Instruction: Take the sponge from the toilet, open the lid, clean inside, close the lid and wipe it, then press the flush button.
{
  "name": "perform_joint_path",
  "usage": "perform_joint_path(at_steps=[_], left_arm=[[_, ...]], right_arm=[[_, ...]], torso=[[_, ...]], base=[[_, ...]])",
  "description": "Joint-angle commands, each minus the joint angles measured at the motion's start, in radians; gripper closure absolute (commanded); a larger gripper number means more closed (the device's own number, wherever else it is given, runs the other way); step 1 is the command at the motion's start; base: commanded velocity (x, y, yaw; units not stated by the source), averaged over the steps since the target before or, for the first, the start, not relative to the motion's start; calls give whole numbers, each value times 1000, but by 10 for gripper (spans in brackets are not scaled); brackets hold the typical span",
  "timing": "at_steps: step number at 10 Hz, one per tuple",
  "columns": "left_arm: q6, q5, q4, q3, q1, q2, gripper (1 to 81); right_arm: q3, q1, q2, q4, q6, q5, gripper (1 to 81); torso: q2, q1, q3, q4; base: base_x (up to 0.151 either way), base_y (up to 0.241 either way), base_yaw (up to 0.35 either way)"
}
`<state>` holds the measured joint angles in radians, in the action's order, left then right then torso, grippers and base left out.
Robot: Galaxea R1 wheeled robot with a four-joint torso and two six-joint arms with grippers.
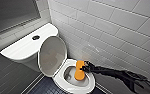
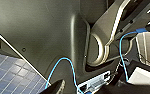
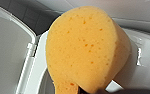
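Orange sponge [image 1: 79, 70] hangs upright above the bowl of the toilet [image 1: 63, 85], clenched at one edge by the right gripper [image 1: 83, 68], likely so its broad face can scrub. The lid [image 1: 52, 55] stands raised, keeping the bowl open.

You're in a bathroom, working in a tight toilet corner. A white ceramic toilet [image 1: 59, 79] stands by the far wall. Its boxy tank [image 1: 21, 48] is to the left, with a round flush button [image 1: 36, 37] set in the flat top. The lid [image 1: 51, 56] is raised over the open bowl. White brick-shaped wall tiles [image 1: 111, 25] cover the right side, and the floor [image 1: 44, 87] is laid in small dark bluish tiles.
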<state>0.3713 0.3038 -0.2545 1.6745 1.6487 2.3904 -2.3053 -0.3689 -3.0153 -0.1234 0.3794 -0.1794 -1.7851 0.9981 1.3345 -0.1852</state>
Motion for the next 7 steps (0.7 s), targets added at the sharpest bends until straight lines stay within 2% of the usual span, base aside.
perform_joint_path(at_steps=[1,4,7], left_arm=[[11,-91,6,-41,38,-13,10],[14,-91,7,-41,38,-5,10],[14,-89,9,-62,38,-17,10]], right_arm=[[134,121,111,-27,9,-23,811],[319,72,281,-24,47,-9,811],[379,-6,356,-24,56,31,811]], torso=[[0,0,0,0],[0,0,0,0],[0,0,0,0]], base=[[0,0,0],[0,0,0],[0,0,0]])
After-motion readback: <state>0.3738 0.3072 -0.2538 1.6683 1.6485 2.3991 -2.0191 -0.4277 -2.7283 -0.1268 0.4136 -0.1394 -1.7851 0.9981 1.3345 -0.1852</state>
